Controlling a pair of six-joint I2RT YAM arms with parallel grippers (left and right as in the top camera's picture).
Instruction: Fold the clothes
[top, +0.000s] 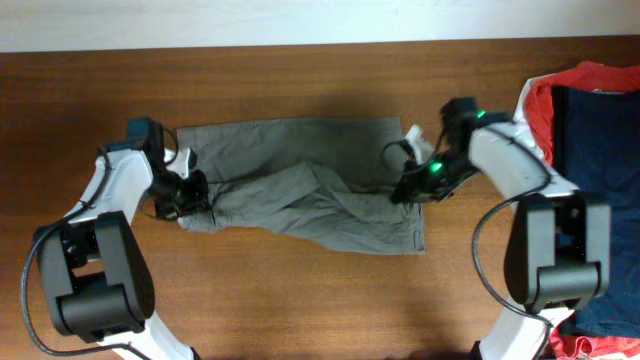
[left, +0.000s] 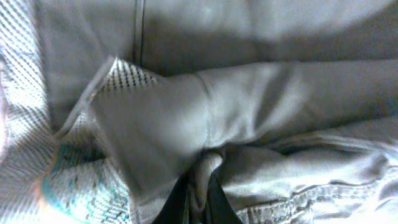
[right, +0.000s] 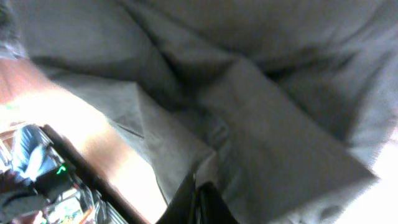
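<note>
I am gripping the clothes (top: 300, 195) at opposite ends, left fingers (top: 190, 196) and right fingers (top: 405, 188) both clamped tight on cloth, long axis paralleling the far edge of the tabletop (top: 300, 310).

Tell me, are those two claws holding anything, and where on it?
Both hold the grey-olive shorts: the left gripper pinches a fold at their left edge, the right gripper pinches cloth near their right edge.

The left arm (top: 113, 187) reaches from the near left of the surface toward the far side, wrist bent rightward, its jaws pinched tight on a fold of the clothes (top: 300, 160). The right arm (top: 505, 150) mirrors it from the near right, wrist turned leftward, jaws closed on the same garment's right part.
</note>
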